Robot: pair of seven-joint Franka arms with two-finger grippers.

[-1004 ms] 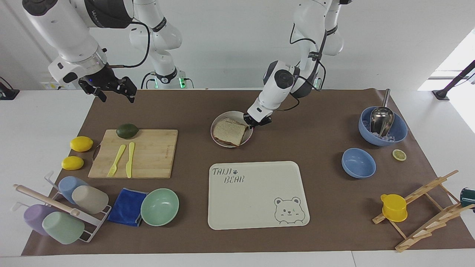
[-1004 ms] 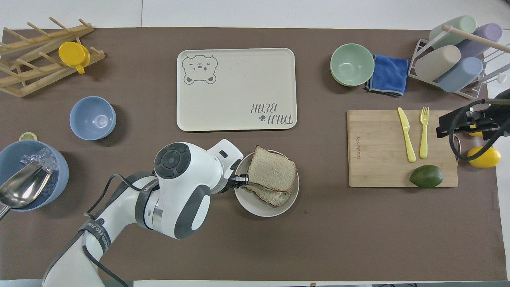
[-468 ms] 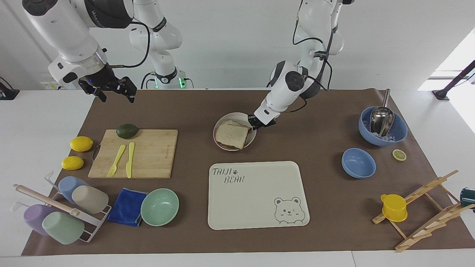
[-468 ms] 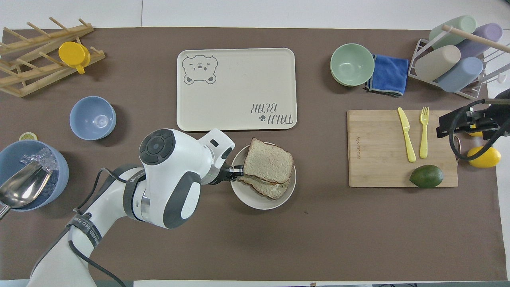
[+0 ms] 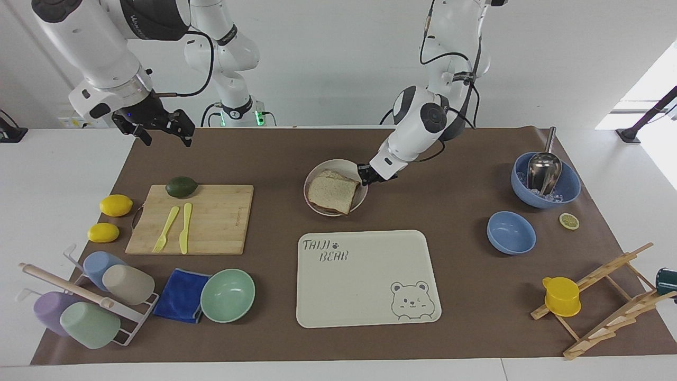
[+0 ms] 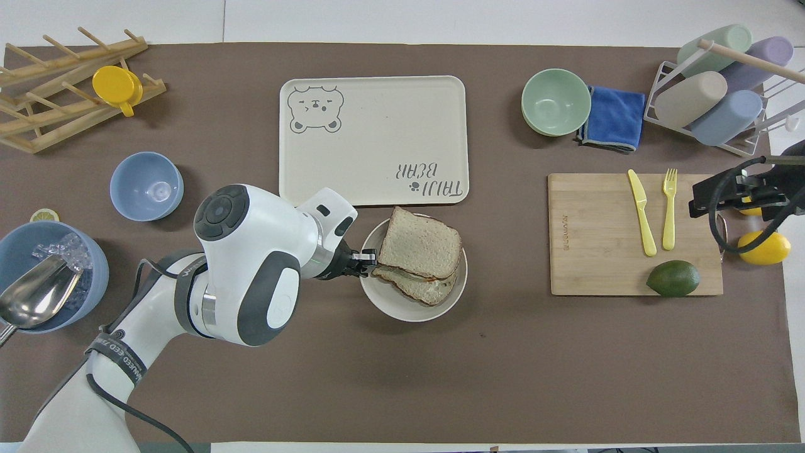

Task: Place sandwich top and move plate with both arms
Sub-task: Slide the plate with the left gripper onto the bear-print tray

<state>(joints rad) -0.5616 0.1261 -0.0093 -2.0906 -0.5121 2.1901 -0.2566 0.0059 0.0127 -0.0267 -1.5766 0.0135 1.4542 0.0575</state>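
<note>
The sandwich top (image 5: pixel 330 191) lies on a lower slice on the round cream plate (image 5: pixel 338 163), mid-table, just nearer the robots than the bear tray. In the overhead view the sandwich top (image 6: pixel 420 245) sits slightly askew on the plate (image 6: pixel 402 309). My left gripper (image 5: pixel 366 177) is shut on the plate's rim at the side toward the left arm's end; it also shows in the overhead view (image 6: pixel 365 261). My right gripper (image 5: pixel 164 132) waits open and empty in the air over the table's edge near the lemons; it shows in the overhead view too (image 6: pixel 736 195).
The cream bear tray (image 6: pixel 374 100) lies right beside the plate, farther from the robots. A cutting board (image 6: pixel 597 251) holds a yellow knife, fork and avocado. A mint bowl (image 6: pixel 555 102), blue cloth, cup rack, two blue bowls (image 6: pixel 146 186) and a wooden rack stand around.
My left gripper has carried the plate with the sandwich farther from the robots, up to the tray's edge. The right arm has not moved.
</note>
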